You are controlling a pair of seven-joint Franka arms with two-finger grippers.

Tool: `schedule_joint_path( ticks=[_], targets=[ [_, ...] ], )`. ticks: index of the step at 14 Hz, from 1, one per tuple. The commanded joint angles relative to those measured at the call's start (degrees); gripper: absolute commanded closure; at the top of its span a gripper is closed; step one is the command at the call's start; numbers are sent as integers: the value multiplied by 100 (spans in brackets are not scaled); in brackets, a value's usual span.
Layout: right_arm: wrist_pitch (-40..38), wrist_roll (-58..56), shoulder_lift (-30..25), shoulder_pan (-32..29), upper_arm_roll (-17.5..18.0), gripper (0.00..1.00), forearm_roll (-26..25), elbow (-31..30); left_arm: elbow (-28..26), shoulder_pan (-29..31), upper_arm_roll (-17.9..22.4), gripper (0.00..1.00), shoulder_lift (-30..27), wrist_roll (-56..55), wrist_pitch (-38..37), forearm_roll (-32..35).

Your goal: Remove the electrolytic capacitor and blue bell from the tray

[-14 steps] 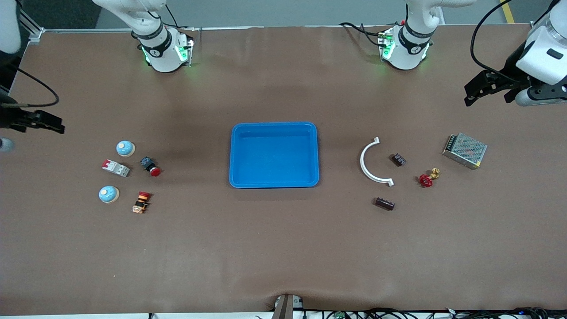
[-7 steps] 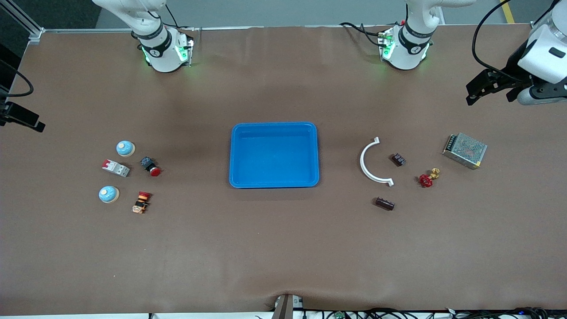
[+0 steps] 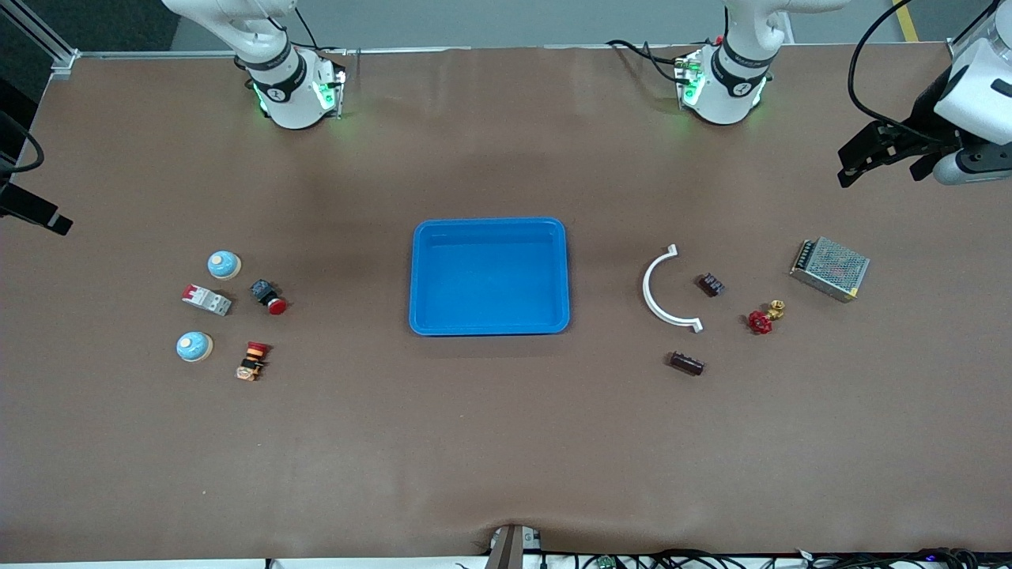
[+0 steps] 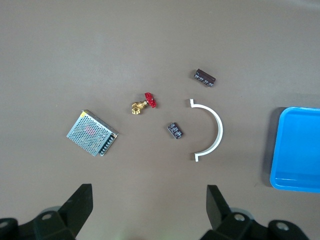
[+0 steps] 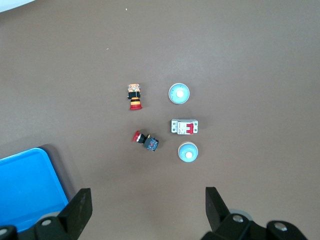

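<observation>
Left gripper (image 3: 850,164): wide open, empty, drawn back over the table's left-arm end. Right gripper (image 5: 145,212): wide open, empty, retreated nearly out of front view. Tray (image 3: 489,328): mid-table, empty. Bells (image 3: 224,265) (image 3: 194,346): on table, right-arm end. Capacitor (image 3: 687,363): on table, left-arm end. Task looks complete.

Bright blue tray (image 3: 489,325) on a plain brown table (image 3: 506,442). 2 light blue bells (image 3: 224,265) with white tops, a red-capped button (image 3: 269,297), a white curved strip (image 3: 662,288), a silver perforated box (image 3: 830,269), a red-handled brass valve (image 3: 764,318).
</observation>
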Motion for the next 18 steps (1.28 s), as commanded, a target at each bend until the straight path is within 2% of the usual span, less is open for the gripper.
schedule_joint_path(
  ticks=[1, 6, 11, 14, 18],
  targets=[
    [-136, 119, 24, 107, -105, 0, 120, 161, 114, 31, -22, 0, 9, -17, -120, 94],
    [-689, 199, -56, 151, -61, 0, 128, 397, 114, 31, -22, 0, 9, 0, -243, 94],
    [-707, 59, -56, 187, -69, 0, 120, 494, 202, 31, -31, 0, 9, 18, -322, 85],
    [-698, -740, 14, 178, -87, 0, 67, 889, 219, 31, -31, 0, 9, 9, -331, 85],
    [-663, -821, 41, 195, -17, 0, 58, 908, 219, 31, -31, 0, 9, 18, -331, 85]
  ],
)
